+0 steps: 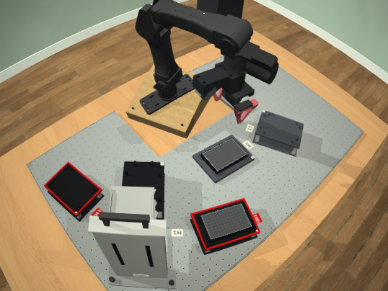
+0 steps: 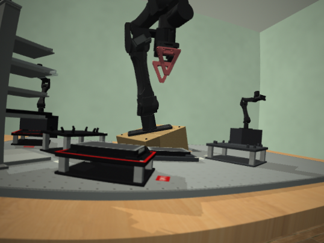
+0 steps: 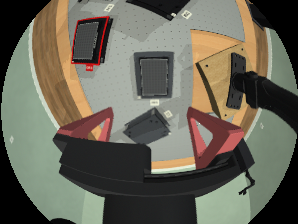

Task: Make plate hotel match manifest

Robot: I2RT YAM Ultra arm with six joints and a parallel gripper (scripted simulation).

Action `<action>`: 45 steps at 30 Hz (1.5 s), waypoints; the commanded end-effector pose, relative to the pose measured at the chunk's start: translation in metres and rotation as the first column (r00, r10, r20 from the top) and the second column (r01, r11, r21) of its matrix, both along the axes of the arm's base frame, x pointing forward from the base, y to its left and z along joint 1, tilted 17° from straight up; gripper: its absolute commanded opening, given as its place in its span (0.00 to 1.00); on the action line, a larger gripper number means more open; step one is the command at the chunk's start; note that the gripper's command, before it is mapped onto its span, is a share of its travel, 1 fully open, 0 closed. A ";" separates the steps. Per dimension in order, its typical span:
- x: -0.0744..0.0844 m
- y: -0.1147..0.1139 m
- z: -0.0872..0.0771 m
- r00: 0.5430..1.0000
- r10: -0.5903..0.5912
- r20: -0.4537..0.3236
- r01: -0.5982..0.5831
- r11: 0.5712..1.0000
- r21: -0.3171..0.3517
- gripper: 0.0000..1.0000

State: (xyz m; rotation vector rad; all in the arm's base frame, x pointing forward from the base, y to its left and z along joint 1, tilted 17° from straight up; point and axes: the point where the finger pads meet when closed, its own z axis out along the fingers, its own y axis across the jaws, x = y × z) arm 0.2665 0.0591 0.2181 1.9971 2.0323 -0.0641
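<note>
My gripper (image 1: 239,105), with red fingers, is open and empty, high above the deck between the arm's base and the grey landing nest (image 1: 278,132). It also shows in the side view (image 2: 165,64) and in the wrist view (image 3: 149,132). The landing nest holds no plate. The plate hotel H1 (image 1: 133,230) stands at the front left; its shelves (image 2: 28,61) show at the side view's left edge, and what they hold is mostly hidden. One grey well plate (image 1: 225,155) lies on a dark low nest mid-deck. Another plate (image 1: 226,220) lies flat in a red-edged quarantine nest.
A second red-edged quarantine nest (image 1: 73,188) at the far left is empty. A black nest with pegs (image 1: 143,175) stands just behind the hotel. The arm's base sits on a wooden block (image 1: 169,108).
</note>
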 end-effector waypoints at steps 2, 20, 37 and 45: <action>0.001 -0.006 0.005 1.000 0.029 0.000 -0.029 1.000 -0.003 1.00; 0.003 -0.059 0.018 0.990 0.137 0.024 -0.131 0.980 -0.152 1.00; 0.005 -0.102 0.029 0.957 0.286 0.045 -0.253 0.903 -0.348 1.00; 0.005 -0.102 0.029 0.931 0.364 0.043 -0.308 0.840 -0.447 1.00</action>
